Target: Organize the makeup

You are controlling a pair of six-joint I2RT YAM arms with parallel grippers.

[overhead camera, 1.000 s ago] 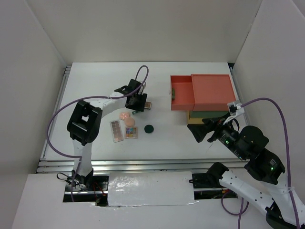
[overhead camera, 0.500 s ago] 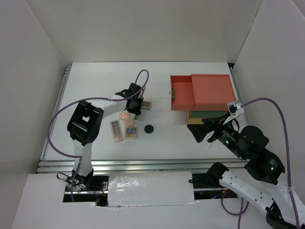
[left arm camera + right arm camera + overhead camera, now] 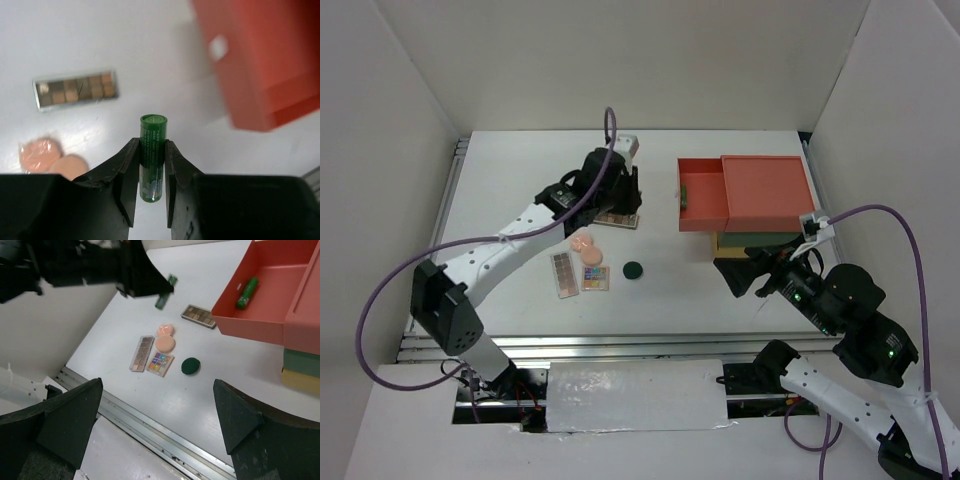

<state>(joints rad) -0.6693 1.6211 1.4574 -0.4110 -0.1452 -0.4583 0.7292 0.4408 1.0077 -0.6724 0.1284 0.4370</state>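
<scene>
The green tube [image 3: 153, 131] has been lifted off the table [image 3: 100, 40] by the left gripper [image 3: 151, 150] and shifted slightly far-right.

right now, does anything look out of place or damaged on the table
Nothing looks spilled or broken. One green tube lies in the open red drawer; the other tube is clamped in the left gripper's jaws, so it is simply mid-move.
</scene>
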